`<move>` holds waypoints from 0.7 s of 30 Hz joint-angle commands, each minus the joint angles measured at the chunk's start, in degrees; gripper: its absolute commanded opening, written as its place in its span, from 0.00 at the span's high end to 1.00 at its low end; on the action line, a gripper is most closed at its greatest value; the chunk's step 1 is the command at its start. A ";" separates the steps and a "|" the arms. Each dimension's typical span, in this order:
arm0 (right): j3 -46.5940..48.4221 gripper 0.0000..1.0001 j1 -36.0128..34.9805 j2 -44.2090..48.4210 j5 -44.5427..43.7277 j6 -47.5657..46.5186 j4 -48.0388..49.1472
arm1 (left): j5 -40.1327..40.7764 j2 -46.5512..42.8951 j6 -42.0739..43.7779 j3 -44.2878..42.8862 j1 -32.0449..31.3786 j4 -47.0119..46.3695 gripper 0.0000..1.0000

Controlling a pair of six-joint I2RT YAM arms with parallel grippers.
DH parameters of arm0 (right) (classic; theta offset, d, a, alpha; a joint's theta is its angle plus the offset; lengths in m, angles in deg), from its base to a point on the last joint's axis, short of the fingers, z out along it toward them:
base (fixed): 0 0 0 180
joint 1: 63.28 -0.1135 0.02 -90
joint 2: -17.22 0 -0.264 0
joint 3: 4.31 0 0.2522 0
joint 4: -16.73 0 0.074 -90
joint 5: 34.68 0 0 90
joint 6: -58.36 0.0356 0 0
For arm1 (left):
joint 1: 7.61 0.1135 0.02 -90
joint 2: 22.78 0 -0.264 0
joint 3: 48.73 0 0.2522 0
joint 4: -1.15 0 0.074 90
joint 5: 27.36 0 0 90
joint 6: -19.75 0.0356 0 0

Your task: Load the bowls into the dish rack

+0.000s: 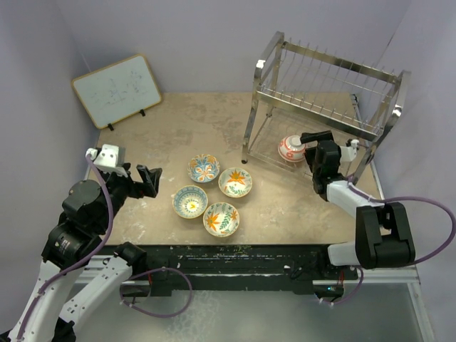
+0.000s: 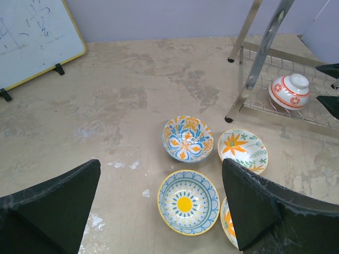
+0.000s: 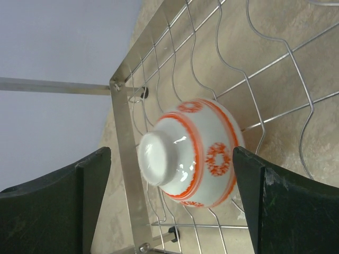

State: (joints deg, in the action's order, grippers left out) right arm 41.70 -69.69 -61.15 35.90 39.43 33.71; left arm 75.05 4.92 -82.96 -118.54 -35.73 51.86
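The dish rack [image 1: 324, 107] stands at the back right. A red-orange patterned bowl [image 1: 291, 149] lies upside down on its lower wire tier. My right gripper [image 1: 310, 152] is open around this bowl; in the right wrist view the bowl [image 3: 196, 151] sits between the spread fingers [image 3: 254, 196] with a gap on the left side only. Another four bowls sit upright together on the table: blue-orange [image 1: 204, 168], orange-flower [image 1: 235, 182], blue-yellow [image 1: 190, 201] and green-leaf [image 1: 221, 219]. My left gripper [image 1: 146, 179] is open and empty, left of them. In the left wrist view the blue-yellow bowl [image 2: 188, 201] lies ahead between my fingers.
A wood-framed whiteboard [image 1: 117, 89] leans at the back left. The rack's chrome legs [image 2: 254, 58] stand just behind the orange-flower bowl [image 2: 242, 150]. The rack's upper tier of wires [image 1: 335, 85] is over the red-orange bowl.
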 commanded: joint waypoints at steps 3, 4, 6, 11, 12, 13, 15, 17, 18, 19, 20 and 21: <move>7.26 0.01 0.35 0.32 -3.51 -4.75 -12.68 | -0.71 -0.88 -0.30 0.35 0.35 -3.02 0.01; 7.86 0.01 0.35 0.31 -3.46 -5.71 -13.70 | -0.69 -0.96 -0.36 0.41 0.35 -3.01 0.01; 8.52 0.01 0.06 0.62 -3.75 -7.30 -15.51 | -0.71 -0.98 -0.45 0.50 0.35 -2.92 0.01; 11.26 0.01 -1.62 2.24 -6.32 -12.00 -22.43 | -0.80 -0.80 -0.65 0.66 0.34 -2.99 0.01; 11.52 0.01 -2.45 2.78 -7.20 -13.10 -23.39 | -0.87 -0.81 -0.72 0.65 0.34 -3.05 0.01; 11.71 0.02 -3.25 3.24 -7.96 -14.30 -24.04 | -0.96 -0.81 -0.68 0.68 0.35 -3.09 0.01; 12.56 0.02 -5.24 3.77 -9.39 -16.11 -25.69 | -1.11 -0.71 -0.74 0.97 0.35 -3.35 0.01; 14.15 0.02 -7.80 3.66 -11.86 -17.41 -28.47 | -1.23 -0.45 -0.82 1.02 0.35 -3.52 0.01; 14.90 0.02 -9.14 3.58 -13.41 -18.08 -30.19 | -1.36 -0.31 -0.83 1.00 0.36 -3.56 0.01; 15.69 0.02 -10.47 3.57 -14.92 -18.44 -31.24 | -1.41 -0.22 -0.76 0.89 0.35 -3.55 0.01; 16.26 0.03 -11.48 3.65 -15.91 -19.06 -31.80 | -1.45 -0.20 -0.74 0.88 0.35 -3.63 0.01; 16.68 0.03 -12.19 3.66 -16.37 -19.75 -32.16 | -1.43 -0.17 -0.66 0.81 0.35 -3.64 0.01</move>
State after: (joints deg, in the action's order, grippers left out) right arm 54.42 -78.96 -59.23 26.53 23.93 6.45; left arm 74.54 4.33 -83.16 -117.87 -35.73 51.68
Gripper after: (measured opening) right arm 0.978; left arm 0.990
